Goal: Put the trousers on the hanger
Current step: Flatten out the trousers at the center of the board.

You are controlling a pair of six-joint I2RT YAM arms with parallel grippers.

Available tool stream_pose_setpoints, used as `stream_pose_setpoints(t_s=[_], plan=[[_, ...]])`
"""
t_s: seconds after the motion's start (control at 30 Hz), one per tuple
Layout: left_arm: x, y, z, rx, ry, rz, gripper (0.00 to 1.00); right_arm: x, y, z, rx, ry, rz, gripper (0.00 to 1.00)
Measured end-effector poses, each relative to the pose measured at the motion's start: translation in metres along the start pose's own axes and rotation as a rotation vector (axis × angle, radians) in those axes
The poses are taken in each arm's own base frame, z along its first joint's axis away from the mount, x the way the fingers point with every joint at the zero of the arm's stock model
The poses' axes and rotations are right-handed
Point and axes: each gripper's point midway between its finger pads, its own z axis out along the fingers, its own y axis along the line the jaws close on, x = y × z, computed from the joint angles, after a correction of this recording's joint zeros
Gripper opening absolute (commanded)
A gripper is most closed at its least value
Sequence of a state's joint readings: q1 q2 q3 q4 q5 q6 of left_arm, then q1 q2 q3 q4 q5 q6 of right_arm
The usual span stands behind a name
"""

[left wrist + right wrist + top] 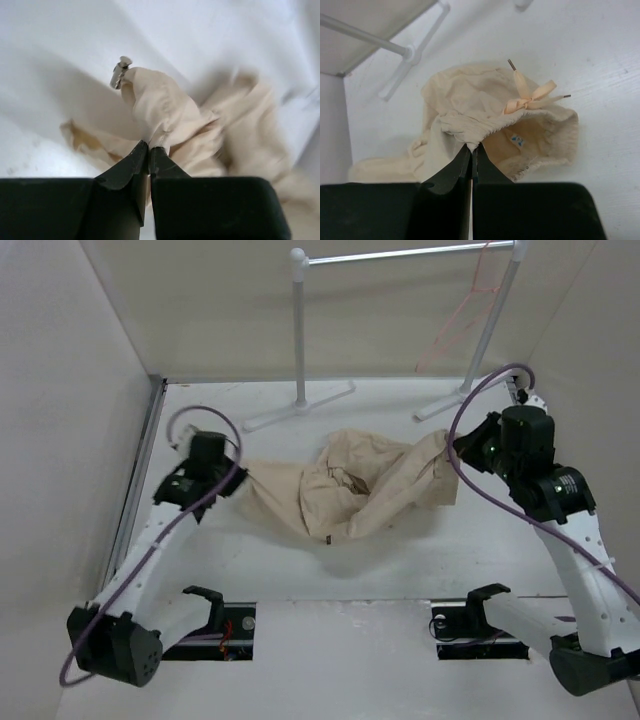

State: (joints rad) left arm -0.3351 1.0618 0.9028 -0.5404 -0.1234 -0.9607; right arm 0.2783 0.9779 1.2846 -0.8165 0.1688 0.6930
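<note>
The beige trousers [345, 490] lie crumpled and stretched across the middle of the table between my two grippers. My left gripper [238, 473] is shut on a fold at their left end; in the left wrist view its jaws [149, 146] pinch the cloth [165, 105], and a small metal cord tip [120, 72] sticks up beyond. My right gripper [450, 446] is shut on the right end; in the right wrist view its jaws [472, 148] hold the ribbed waistband [485, 125] beside the drawstring bow [530, 99]. The thin pink-red hanger [468, 315] hangs from the rack's right end, behind the right arm.
A white tubular clothes rack [299, 330] stands at the back, its feet [300, 405] reaching toward the trousers; one foot [412, 52] shows in the right wrist view. Walls close in on the left and right sides of the table.
</note>
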Motion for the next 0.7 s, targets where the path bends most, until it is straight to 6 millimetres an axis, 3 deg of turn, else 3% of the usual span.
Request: stream_pose_setpoints(t_s=[0.07, 0.17, 0.23, 0.33, 0.43, 0.5, 0.57, 0.63, 0.7], plan=[[-0.075, -0.008, -0.034, 0.035, -0.172, -0.106, 0.02, -0.020, 0.008, -0.007, -0.022, -0.039, 0.012, 0.01], [-0.151, -0.011, -0.090, 0.067, -0.352, -0.203, 0.03, -0.053, 0.023, -0.027, -0.072, -0.108, 0.034, 0.01], [-0.184, -0.015, -0.124, 0.088, -0.439, -0.241, 0.03, -0.078, 0.036, -0.048, -0.124, -0.173, 0.050, 0.01], [-0.218, -0.033, -0.174, 0.145, -0.541, -0.262, 0.04, -0.107, 0.050, -0.083, -0.204, -0.275, 0.069, 0.02], [-0.237, -0.046, -0.209, 0.195, -0.617, -0.260, 0.04, -0.112, 0.049, -0.116, -0.269, -0.357, 0.084, 0.01], [-0.238, -0.035, -0.208, 0.166, -0.636, -0.270, 0.04, -0.089, 0.032, -0.122, -0.285, -0.366, 0.099, 0.00], [-0.223, -0.005, -0.188, 0.081, -0.624, -0.291, 0.04, -0.049, 0.002, -0.113, -0.253, -0.327, 0.118, 0.00], [-0.193, 0.036, -0.153, -0.045, -0.562, -0.309, 0.08, 0.004, -0.042, -0.084, -0.148, -0.229, 0.153, 0.00], [-0.155, 0.074, -0.117, -0.165, -0.469, -0.305, 0.23, 0.057, -0.086, -0.053, -0.002, -0.091, 0.201, 0.00]])
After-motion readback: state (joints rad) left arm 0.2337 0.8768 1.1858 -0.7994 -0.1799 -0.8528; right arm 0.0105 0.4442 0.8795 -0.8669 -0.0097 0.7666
